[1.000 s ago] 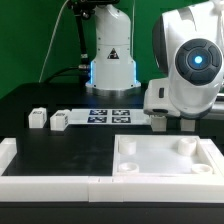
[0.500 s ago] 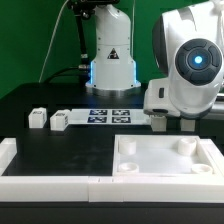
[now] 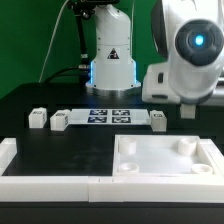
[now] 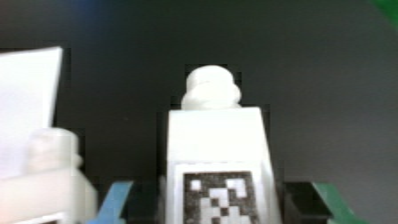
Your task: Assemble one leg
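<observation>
White plastic leg [image 4: 217,130] is framed between the fingers of the hand [image 4: 217,205], which is closed on it; the leg is gripped. The leg is held above the table [image 3: 60,150], just beside the marker board [image 3: 110,115] and behind the tabletop [image 3: 165,160]. Lifting is judged the step in hand: the fingers must stay closed squarely on the leg while lifting.
</observation>
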`<state>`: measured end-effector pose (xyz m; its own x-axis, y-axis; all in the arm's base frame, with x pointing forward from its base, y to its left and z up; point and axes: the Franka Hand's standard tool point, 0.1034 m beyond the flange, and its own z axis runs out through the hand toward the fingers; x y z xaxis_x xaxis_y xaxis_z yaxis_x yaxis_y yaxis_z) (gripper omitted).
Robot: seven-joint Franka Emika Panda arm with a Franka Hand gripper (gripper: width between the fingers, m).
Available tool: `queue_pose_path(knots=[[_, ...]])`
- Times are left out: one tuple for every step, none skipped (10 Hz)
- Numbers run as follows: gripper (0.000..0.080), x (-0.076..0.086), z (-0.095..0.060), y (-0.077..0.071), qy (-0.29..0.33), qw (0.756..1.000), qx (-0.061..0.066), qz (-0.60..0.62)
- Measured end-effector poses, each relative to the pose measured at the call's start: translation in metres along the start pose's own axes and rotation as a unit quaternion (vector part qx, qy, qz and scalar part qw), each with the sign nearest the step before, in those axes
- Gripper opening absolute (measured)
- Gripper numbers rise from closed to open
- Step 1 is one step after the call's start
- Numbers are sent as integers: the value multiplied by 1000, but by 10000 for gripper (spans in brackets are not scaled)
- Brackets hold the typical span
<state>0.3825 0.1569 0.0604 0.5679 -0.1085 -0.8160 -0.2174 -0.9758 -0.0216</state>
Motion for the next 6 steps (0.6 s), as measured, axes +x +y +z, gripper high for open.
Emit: queue_pose_path(knots=[[290,-11,-12,2,-10,1000,-1,2],[290,-16,-21,-1,-10,1000,-2,-2],[290,-7,-18,-3,19,1000,3,-1],[290,-7,-17,-3,25,1000,3,-1],[290,-1,-22,-6,59,998,7,-2],[290,5,-28,-11,133,991,14,-7]])
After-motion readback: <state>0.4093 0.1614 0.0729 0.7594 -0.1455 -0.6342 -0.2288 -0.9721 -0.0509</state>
